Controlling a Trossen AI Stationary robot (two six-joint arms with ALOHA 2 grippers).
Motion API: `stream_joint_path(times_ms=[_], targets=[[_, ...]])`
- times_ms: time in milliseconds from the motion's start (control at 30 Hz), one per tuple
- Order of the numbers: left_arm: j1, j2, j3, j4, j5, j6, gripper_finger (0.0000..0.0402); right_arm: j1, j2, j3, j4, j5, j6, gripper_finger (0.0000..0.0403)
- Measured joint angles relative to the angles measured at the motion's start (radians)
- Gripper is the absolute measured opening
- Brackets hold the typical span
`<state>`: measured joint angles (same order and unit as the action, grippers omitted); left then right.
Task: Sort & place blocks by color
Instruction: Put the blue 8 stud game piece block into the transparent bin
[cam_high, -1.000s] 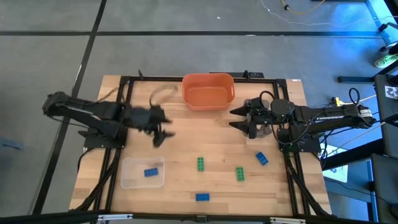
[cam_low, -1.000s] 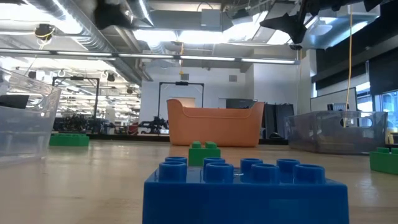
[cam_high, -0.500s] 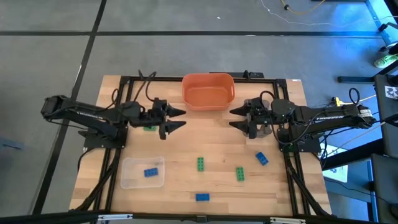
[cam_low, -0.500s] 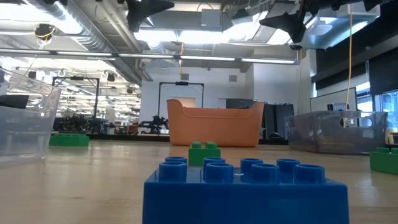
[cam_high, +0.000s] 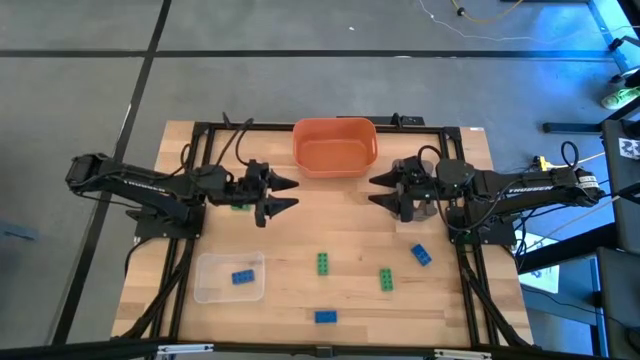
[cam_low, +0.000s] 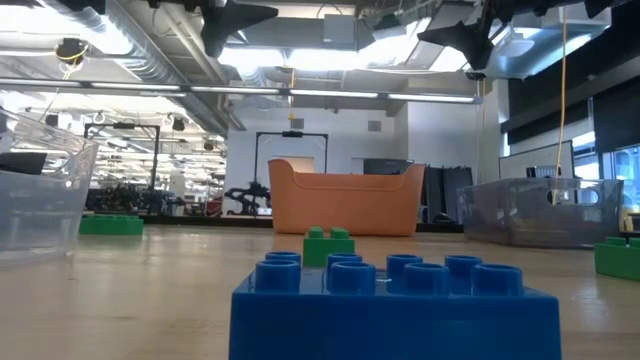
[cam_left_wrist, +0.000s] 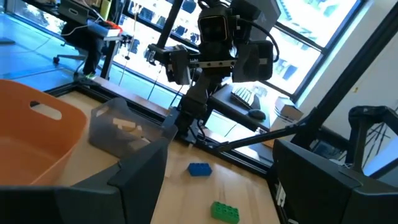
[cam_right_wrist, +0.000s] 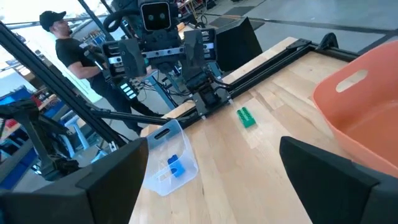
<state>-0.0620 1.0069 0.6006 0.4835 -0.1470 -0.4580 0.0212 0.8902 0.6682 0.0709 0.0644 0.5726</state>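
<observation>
High view: light wooden table (cam_high: 300, 240); orange plastic bowl (cam_high: 335, 146) at its far edge; left gripper (cam_high: 283, 194) and right gripper (cam_high: 379, 190), fingers apart, empty, flanking it; clear tray (cam_high: 229, 277) holding one blue brick (cam_high: 242, 278); green and blue studded bricks (cam_high: 325, 263) toward the near edge.

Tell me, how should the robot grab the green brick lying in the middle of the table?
Probably from straight above. The green brick lies flat with open wood all around, its long side running toward the orange bowl. Pinch its two long smooth sides, across the narrow width, not the bumpy studs on top.
</observation>
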Motion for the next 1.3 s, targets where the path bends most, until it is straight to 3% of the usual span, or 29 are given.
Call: stream_joint_path(times_ms=[300, 567, 733, 1000, 1133, 1300], targets=[[0.001, 0.000, 0.000, 0.000, -0.019, -0.001, 0.0284, 0.000, 0.000, 0.012, -0.084, -0.070, 0.030, 0.0365], [0.001, 0.000, 0.000, 0.000, -0.043, -0.003, 0.0284, 0.098, 0.043, 0.189, -0.843, -0.201, 0.330, 0.0365], [0.001, 0.000, 0.000, 0.000, -0.054, -0.003, 0.0284, 0.256, 0.093, 0.166, -1.081, -0.219, 0.659, 0.0365], [0.001, 0.000, 0.000, -0.001, -0.054, -0.003, 0.0284, 0.442, 0.213, 0.030, -1.094, -0.191, 0.940, 0.0365], [0.001, 0.000, 0.000, -0.001, -0.054, -0.003, 0.0284, 0.468, 0.290, -0.011, -1.069, -0.163, 0.968, 0.0365], [0.001, 0.000, 0.000, -0.003, -0.054, -0.002, 0.0284, 0.470, 0.366, -0.059, -0.912, -0.162, 0.945, 0.0365]])
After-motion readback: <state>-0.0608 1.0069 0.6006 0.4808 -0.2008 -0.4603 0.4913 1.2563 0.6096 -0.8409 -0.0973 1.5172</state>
